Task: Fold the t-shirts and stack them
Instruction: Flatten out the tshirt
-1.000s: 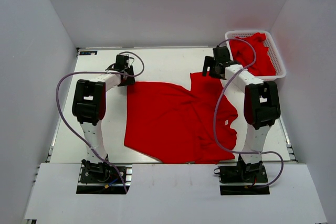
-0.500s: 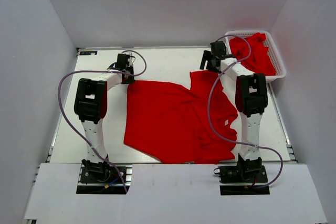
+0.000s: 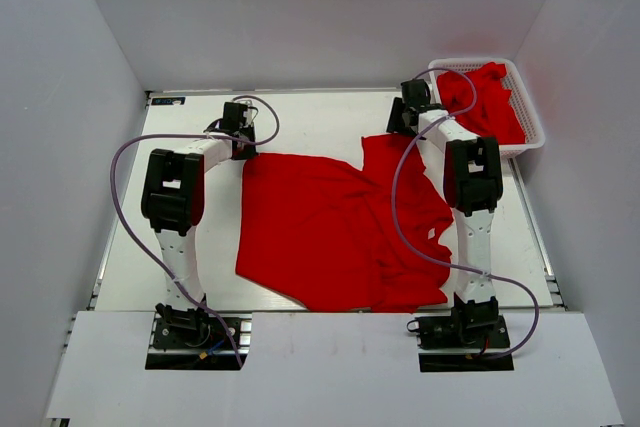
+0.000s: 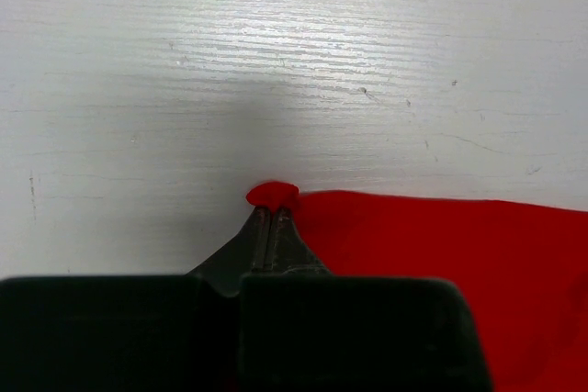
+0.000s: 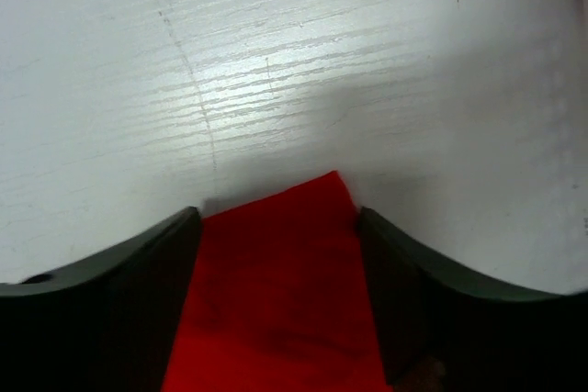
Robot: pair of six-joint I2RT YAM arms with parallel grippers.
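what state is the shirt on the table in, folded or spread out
Spread out, not yet folded: the shirt lies wide and mostly flat across the table, with some creases toward its right side.

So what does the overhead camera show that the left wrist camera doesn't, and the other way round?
Only the overhead view shows the whole spread t-shirt, the left arm and right arm, the right gripper at the shirt's far right corner, and the white basket holding more red cloth. Only the left wrist view shows the left gripper shut, with a small nub of the shirt's corner pinched at its tips. Both show red shirt cloth lying on the white table.
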